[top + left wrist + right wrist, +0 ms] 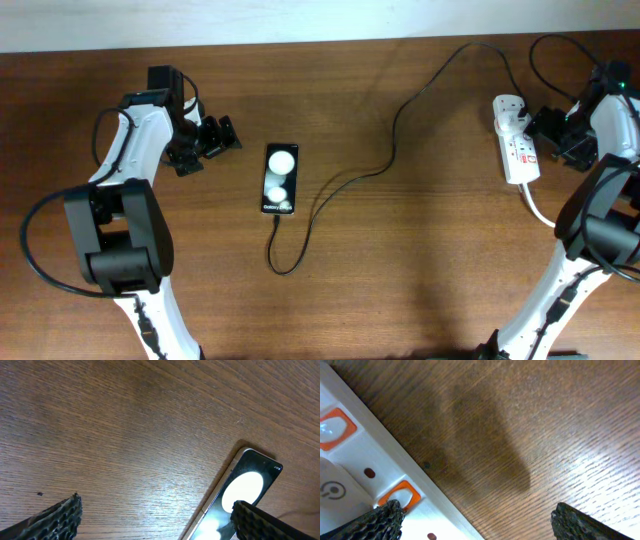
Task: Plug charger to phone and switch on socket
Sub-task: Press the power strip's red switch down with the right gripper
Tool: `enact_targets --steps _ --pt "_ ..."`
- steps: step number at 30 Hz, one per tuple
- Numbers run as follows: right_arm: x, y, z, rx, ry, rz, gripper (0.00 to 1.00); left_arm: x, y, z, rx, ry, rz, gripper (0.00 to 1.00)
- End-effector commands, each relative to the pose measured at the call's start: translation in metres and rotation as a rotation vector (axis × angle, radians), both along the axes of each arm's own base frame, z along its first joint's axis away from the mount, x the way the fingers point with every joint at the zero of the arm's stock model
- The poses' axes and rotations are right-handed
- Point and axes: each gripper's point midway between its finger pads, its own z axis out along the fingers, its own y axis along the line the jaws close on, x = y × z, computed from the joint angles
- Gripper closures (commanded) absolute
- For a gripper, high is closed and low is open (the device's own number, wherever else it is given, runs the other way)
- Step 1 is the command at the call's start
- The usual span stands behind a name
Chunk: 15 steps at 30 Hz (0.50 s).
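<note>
**Current step.** The phone lies face up on the tabletop, left of centre. The charger runs from the socket at the right edge, across the tabletop, and loops round to the phone's lower end. The connector tip lies at that end, but the overhead view does not show whether it is seated.

**Claw state.**
- The left claw stands fully open and holds nothing. It sits near the phone's left side, apart from it.
- The right claw stands fully open and holds nothing. It sits just beside the socket.

**Next move (judgement).** Confirm the connector. If it is loose, the left claw must pinch the tip and push it in along the phone's length. The right claw then presses a switch.

**Count.**
- 1 phone
- 1 charger
- 1 socket
- 2 claws
- 2 orange-red switches in the right wrist view
</note>
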Motion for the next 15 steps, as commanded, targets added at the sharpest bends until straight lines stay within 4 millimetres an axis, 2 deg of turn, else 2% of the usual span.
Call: enact_targets --steps 1,3,6,15 --pt "0.006 0.027 -0.034 0.013 0.042 0.057 0.01 0.004 0.000 0.002 -0.009 -0.009 -0.003 0.01" --pt "0.007 0.028 -0.034 0.014 0.036 0.058 0.01 0.004 0.000 0.002 -0.009 -0.009 -0.003 0.01" --pt "0.008 0.043 -0.034 0.096 0.021 0.073 0.01 0.004 0.000 0.002 -0.009 -0.009 -0.003 0.01" --pt "-0.008 0.054 -0.035 0.151 0.079 0.073 0.01 0.004 0.000 0.002 -0.009 -0.009 -0.003 0.01"
